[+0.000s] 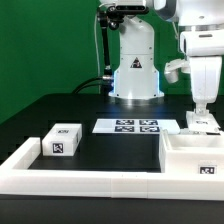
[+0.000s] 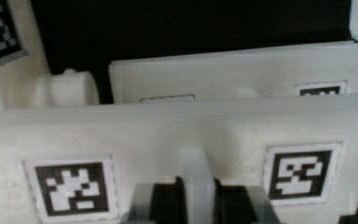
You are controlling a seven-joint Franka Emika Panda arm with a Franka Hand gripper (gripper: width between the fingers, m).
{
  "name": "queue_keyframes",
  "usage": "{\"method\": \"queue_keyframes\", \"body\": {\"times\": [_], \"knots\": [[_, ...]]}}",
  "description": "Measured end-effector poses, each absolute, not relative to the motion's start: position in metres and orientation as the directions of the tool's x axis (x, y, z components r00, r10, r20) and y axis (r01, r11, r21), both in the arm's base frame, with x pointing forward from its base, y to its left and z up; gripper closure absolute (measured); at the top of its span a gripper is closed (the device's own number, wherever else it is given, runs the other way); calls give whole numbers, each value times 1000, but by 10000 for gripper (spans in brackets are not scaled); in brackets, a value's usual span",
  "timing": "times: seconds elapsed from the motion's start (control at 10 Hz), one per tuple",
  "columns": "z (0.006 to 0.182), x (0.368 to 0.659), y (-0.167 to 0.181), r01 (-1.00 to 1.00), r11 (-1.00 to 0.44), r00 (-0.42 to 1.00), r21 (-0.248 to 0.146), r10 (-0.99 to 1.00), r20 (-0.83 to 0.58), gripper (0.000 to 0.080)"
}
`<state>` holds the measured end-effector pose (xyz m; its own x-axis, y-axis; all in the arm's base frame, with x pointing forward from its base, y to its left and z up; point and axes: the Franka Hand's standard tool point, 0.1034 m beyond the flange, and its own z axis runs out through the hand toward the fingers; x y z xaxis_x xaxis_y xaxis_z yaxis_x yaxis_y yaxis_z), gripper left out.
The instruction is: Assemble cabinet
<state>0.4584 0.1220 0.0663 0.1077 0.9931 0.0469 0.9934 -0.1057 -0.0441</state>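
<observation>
White door panel at fingers (image 2: pixel 160 205)

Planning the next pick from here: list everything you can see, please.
cabinet: one, white, tagged, on the table at the exterior view's right
box: one, white, tagged, loose at the exterior view's left
marker board: one, white, flat at mid-table
rail: one, white, long and low along the near edge
table: one, black
backdrop: one, green, behind
arm: one, white, base at the back centre
end effector: one, white, shut, down at the cabinet
</observation>
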Motion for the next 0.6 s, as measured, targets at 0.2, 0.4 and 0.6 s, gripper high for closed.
{"method": "queue_keyframes", "body": {"times": [0.2,0.4,0.6], "knots": [[63,455,122,993,-106,108,-48,993,48,738],[59,450,122,993,-105,107,-52,993,49,738],[68,457,121,993,-104,106,-49,993,42,738]]}}
